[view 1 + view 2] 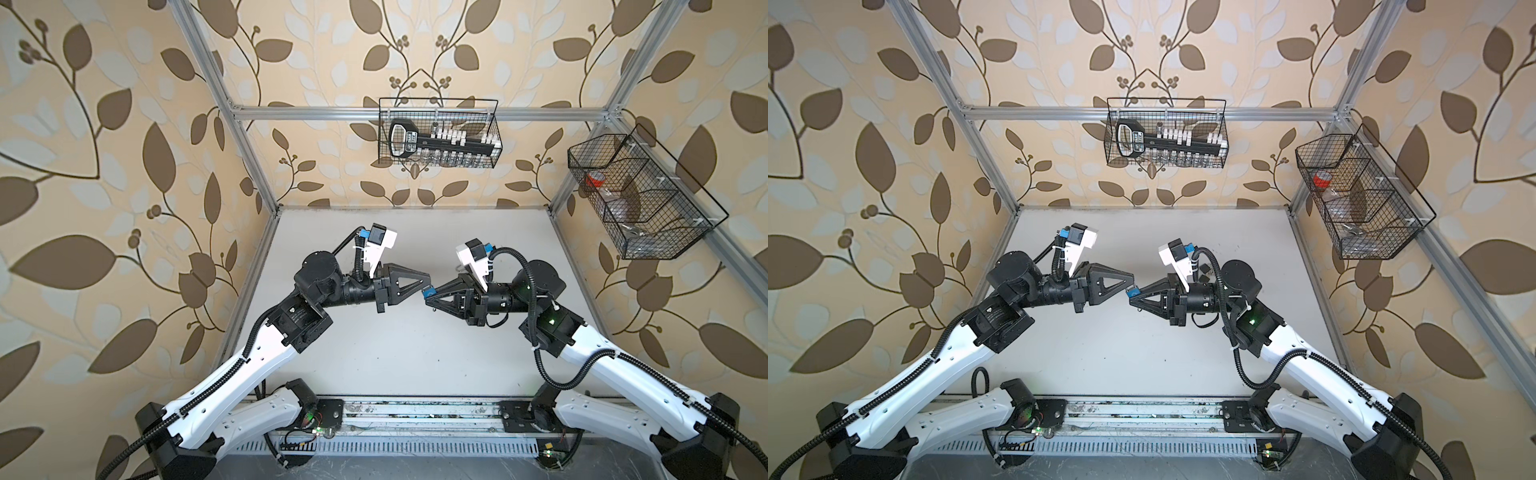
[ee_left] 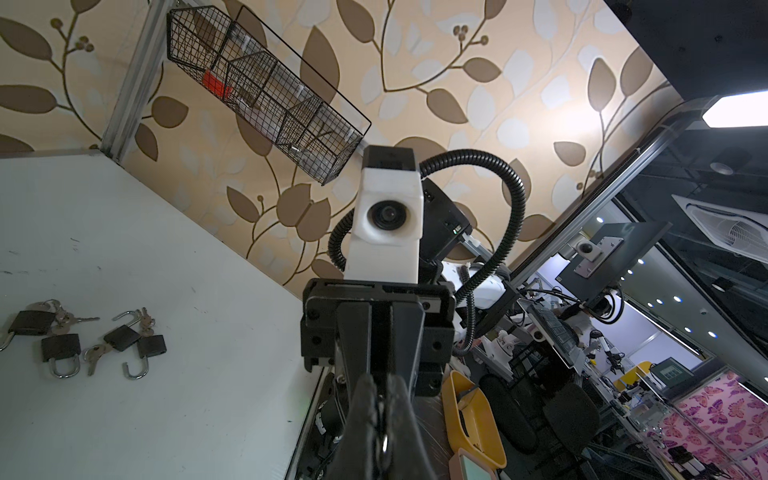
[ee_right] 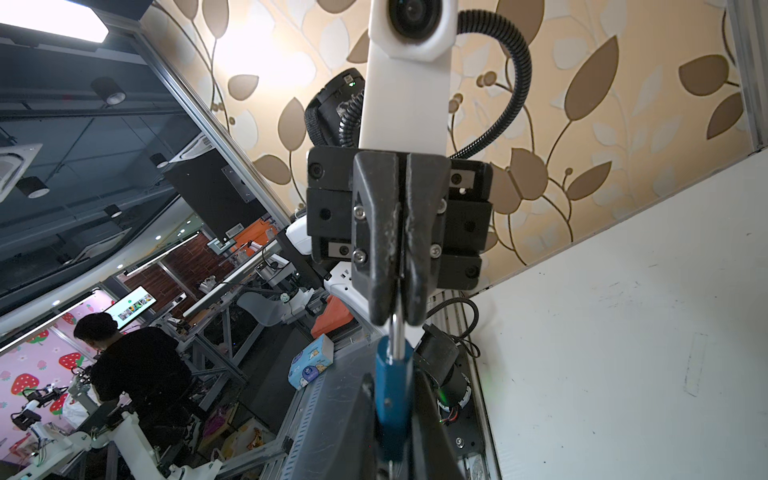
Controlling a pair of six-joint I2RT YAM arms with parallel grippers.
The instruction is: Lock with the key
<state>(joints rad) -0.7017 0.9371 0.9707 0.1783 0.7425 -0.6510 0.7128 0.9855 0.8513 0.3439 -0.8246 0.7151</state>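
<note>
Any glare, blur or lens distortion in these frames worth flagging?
In both top views, the light is even, but the wallpaper goes soft and stretched toward the edges. In the left wrist view, the ceiling panel is blown out and the near left gripper is blurred. In the right wrist view, a ceiling light clips and washes out the wallpaper beside it, and the blue padlock is soft.

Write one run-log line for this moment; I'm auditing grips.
blue padlock: held between grippers | left gripper: shut on its silver end | right gripper: shut on its body | grey padlocks: loose on table
</note>
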